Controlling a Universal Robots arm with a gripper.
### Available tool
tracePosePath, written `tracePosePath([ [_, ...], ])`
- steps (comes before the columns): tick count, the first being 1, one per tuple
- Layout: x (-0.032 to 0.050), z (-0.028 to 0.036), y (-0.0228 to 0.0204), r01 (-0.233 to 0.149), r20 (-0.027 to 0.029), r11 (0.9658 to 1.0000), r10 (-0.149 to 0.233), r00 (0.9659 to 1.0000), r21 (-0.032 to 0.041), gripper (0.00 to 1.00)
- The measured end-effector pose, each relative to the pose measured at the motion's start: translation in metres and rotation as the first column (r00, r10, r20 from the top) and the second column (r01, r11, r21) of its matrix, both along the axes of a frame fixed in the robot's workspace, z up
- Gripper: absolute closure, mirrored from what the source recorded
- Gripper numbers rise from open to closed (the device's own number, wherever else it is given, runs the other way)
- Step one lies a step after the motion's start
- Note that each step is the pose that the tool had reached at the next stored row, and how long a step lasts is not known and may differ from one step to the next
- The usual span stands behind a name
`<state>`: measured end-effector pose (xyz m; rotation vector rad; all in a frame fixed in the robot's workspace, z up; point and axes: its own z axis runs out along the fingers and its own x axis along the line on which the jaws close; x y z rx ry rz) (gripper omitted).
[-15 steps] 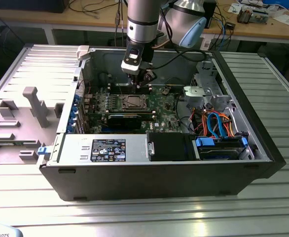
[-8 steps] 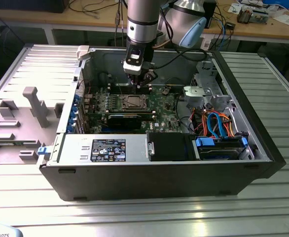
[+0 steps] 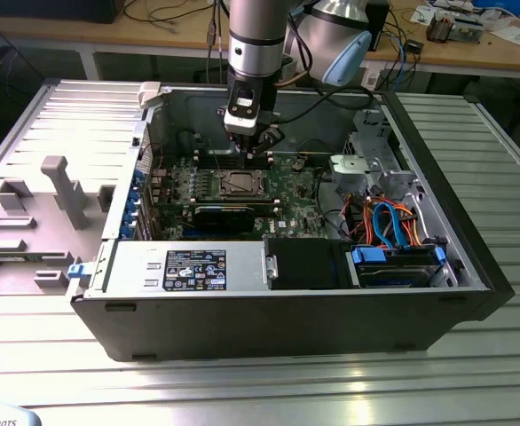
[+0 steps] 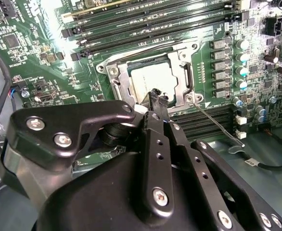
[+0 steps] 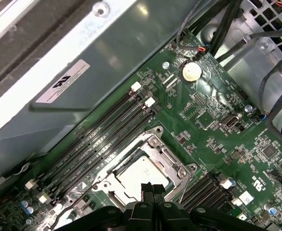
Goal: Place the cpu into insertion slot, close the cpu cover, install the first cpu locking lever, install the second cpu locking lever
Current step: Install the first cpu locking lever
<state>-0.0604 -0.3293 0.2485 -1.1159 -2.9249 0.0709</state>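
The cpu (image 4: 148,79) lies in the insertion slot (image 3: 242,184) on the green board, its dull silver top showing through the window of the cpu cover (image 4: 120,82). The cover lies flat over it. In the first wrist view the cpu (image 5: 138,174) and the cover's frame (image 5: 164,150) sit just beyond my fingertips. My gripper (image 5: 149,189) hangs right above the slot's near edge, fingers shut with nothing between them. In the exterior view the gripper (image 3: 247,149) points down into the case. A thin wire locking lever (image 4: 219,123) sticks out from the socket's corner, away from the frame.
Long black memory slots (image 4: 146,24) run on both sides of the socket. The open computer case (image 3: 287,302) walls it in, with drive bays and coloured cables (image 3: 389,222) at the exterior view's right. A round coin cell (image 5: 191,71) sits on the board.
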Motion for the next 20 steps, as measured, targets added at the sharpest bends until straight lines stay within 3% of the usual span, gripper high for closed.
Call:
tracePosePath([
  [11,0.0,0.0,0.0,-0.063,0.0001,0.998,0.063,0.998,0.0001,0.89],
  [20,0.0,0.0,0.0,-0.12,0.0,0.9927,0.12,0.9927,0.0001,0.89],
])
